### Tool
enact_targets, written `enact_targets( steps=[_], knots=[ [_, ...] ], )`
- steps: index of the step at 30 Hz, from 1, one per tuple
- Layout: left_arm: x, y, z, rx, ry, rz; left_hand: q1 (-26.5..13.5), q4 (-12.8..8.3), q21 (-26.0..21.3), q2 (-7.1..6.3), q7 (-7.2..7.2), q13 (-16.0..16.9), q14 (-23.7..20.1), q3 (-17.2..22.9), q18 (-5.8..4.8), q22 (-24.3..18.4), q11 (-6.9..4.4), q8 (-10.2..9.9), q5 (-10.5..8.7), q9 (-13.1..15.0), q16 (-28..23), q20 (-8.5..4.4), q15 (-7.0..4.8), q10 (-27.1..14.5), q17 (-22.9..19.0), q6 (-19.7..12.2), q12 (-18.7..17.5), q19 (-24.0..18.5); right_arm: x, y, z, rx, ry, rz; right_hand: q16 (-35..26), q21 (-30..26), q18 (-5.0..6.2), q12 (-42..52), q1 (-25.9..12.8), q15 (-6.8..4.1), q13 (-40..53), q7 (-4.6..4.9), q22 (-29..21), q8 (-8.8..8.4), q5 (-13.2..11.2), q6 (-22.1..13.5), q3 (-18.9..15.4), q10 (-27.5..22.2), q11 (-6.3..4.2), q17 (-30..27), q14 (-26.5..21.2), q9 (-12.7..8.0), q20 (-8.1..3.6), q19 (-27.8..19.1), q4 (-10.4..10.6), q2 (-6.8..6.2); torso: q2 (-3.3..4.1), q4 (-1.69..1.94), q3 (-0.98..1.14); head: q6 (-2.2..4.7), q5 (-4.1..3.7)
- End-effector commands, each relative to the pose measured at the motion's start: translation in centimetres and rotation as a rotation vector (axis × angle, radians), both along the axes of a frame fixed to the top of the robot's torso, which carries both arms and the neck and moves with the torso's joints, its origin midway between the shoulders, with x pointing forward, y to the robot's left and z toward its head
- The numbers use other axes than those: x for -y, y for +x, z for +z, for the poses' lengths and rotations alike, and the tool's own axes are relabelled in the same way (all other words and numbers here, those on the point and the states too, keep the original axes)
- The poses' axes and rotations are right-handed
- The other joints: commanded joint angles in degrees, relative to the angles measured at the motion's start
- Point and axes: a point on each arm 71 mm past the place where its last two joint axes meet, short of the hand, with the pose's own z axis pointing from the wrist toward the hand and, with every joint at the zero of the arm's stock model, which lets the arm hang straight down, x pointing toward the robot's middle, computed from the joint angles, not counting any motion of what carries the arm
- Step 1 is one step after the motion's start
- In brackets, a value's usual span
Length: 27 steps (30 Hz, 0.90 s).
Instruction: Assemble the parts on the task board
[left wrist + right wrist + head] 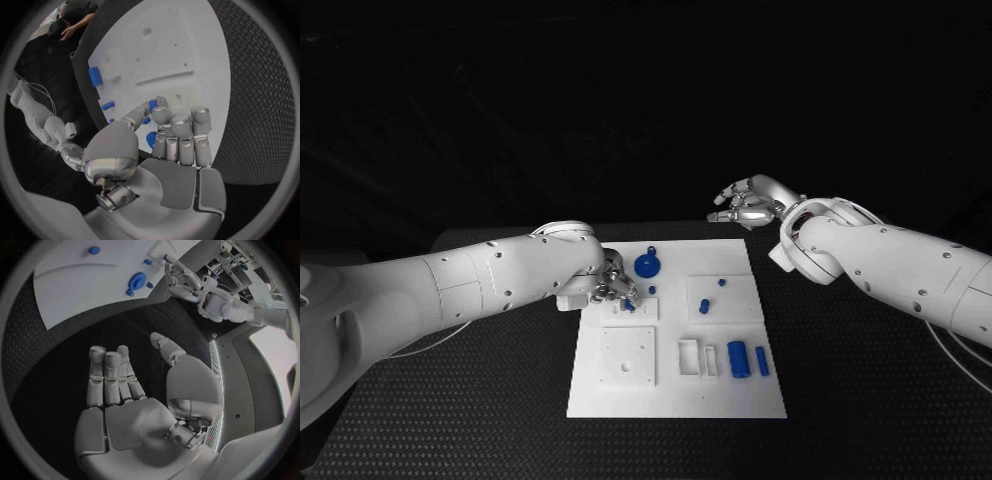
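The white task board lies in the middle of the black table, long side running away from the robot. The left hand is down over the board's 10 o'clock area, its fingers curled together around a small blue part that shows just under the fingertips; in the left wrist view the fingers close on a blue piece at the board surface, so this hand holds it. Just toward 1 o'clock from that hand sits a round blue disc part. Two small blue pegs stand in the square plate toward the board's 2 o'clock corner. Near the board's 4 o'clock side a thick blue cylinder and a thinner blue rod lie side by side, just beside white slotted blocks. A white square plate occupies the 8 o'clock area. The right hand is raised off the board beyond its 1 o'clock corner, well apart from every part, fingers loosely spread and holding nothing, which the right wrist view confirms.
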Motion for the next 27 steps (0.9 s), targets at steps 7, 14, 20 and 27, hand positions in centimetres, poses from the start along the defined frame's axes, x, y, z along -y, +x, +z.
enact_targets(
  steps=[7,14,20,27],
  knots=[
    [0.00,-0.20,-0.34,0.001,0.011,-0.020,3.10,-5.60,0.20,3.15,-0.19,-0.10,0.27,5.81,0.14,0.75,-0.51,0.06,0.13,0.08,0.14,-5.50,-0.99,0.45,-0.11,0.18,0.06,0.39,-0.10,-0.05,-0.03,-0.005,-0.002,0.011,0.28,-0.18,1.70,0.30,-0.16,-0.04,-0.12,0.70,1.00,0.14,0.22,0.02,-0.16,-0.36,0.14,-0.10,-0.47,-0.07,0.21,-0.30,-0.32,0.43,-0.05,0.02,0.01,-0.04,0.06],
    [0.09,-0.29,-0.44,-0.001,0.010,-0.023,3.08,-5.60,0.19,3.15,-0.18,-0.11,0.28,5.82,0.14,0.75,-0.51,0.03,0.13,0.09,0.13,-5.50,-0.99,0.45,-0.12,0.18,0.05,0.39,-0.09,-0.04,-0.03,-0.005,-0.002,0.010,0.29,-0.18,1.70,0.33,-0.16,-0.04,-0.15,0.70,1.01,0.14,0.22,0.02,-0.16,-0.37,0.14,-0.10,-0.47,-0.07,0.21,-0.29,-0.33,0.44,-0.04,0.00,0.05,-0.07,0.08],
    [0.10,-0.33,-0.47,-0.001,0.007,-0.024,3.07,-5.59,0.19,3.14,-0.18,-0.11,0.28,5.82,0.14,0.74,-0.51,0.02,0.13,0.10,0.13,-5.50,-0.99,0.45,-0.12,0.18,0.04,0.40,-0.07,-0.04,-0.03,-0.005,-0.002,0.010,0.29,-0.18,1.70,0.34,-0.16,-0.04,-0.17,0.69,1.01,0.14,0.22,0.02,-0.16,-0.37,0.14,-0.11,-0.47,-0.07,0.21,-0.30,-0.33,0.44,-0.02,-0.03,0.06,-0.09,0.09],
    [0.16,-0.25,-0.41,0.013,0.011,-0.026,3.05,-5.58,0.17,3.14,-0.18,-0.12,0.28,5.84,0.14,0.74,-0.51,-0.01,0.13,0.12,0.11,-5.50,-0.98,0.46,-0.14,0.19,0.02,0.40,-0.12,-0.05,-0.04,-0.005,-0.002,0.012,0.30,-0.18,1.70,0.37,-0.17,-0.04,-0.21,0.70,1.01,0.14,0.22,0.02,-0.16,-0.38,0.14,-0.12,-0.47,-0.08,0.21,-0.30,-0.34,0.44,-0.05,-0.04,0.08,0.01,0.02]
  ],
)
